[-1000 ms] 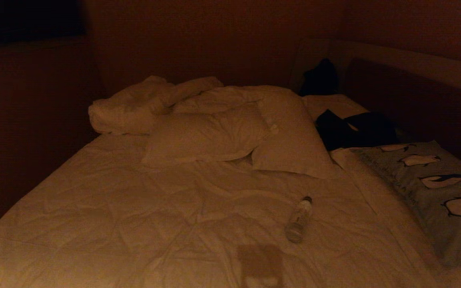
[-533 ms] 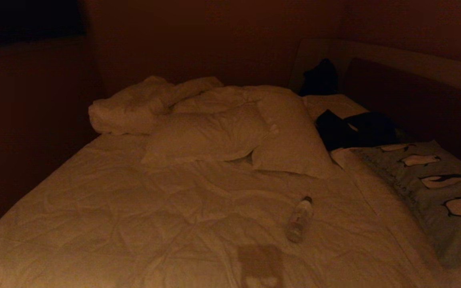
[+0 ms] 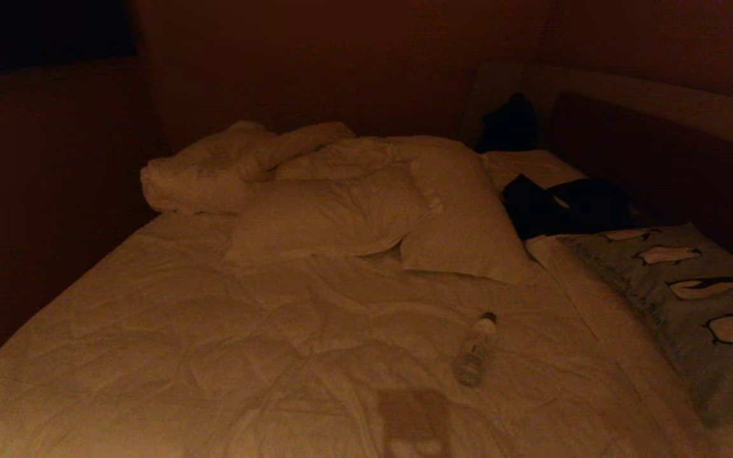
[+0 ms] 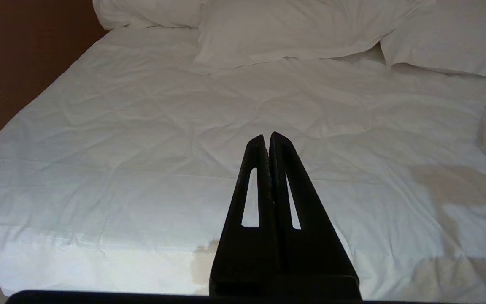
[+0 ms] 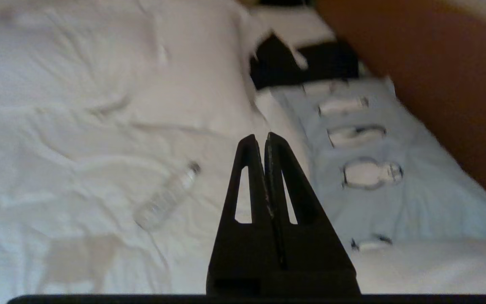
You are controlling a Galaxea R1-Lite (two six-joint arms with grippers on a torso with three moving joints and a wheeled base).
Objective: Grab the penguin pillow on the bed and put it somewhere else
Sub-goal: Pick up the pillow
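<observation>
The penguin pillow (image 3: 691, 299), pale grey-blue with a row of black-and-white penguins, lies along the right side of the bed (image 3: 245, 331) by the headboard. In the right wrist view the penguin pillow (image 5: 373, 177) lies just beyond and beside my right gripper (image 5: 264, 137), which is shut and empty above the bed (image 5: 57, 126). My left gripper (image 4: 267, 137) is also shut and empty, held over the near part of the bed (image 4: 120, 126). Neither arm shows in the head view.
A clear plastic bottle (image 3: 476, 348) lies on the duvet, left of the penguin pillow. Two plain white pillows (image 3: 341, 216) and a bunched duvet (image 3: 214, 168) sit at the far end. Dark clothing (image 3: 557, 207) lies beyond the penguin pillow. A brown headboard (image 3: 659, 133) runs along the right.
None in the head view; the bed and everything on it lie as before.
</observation>
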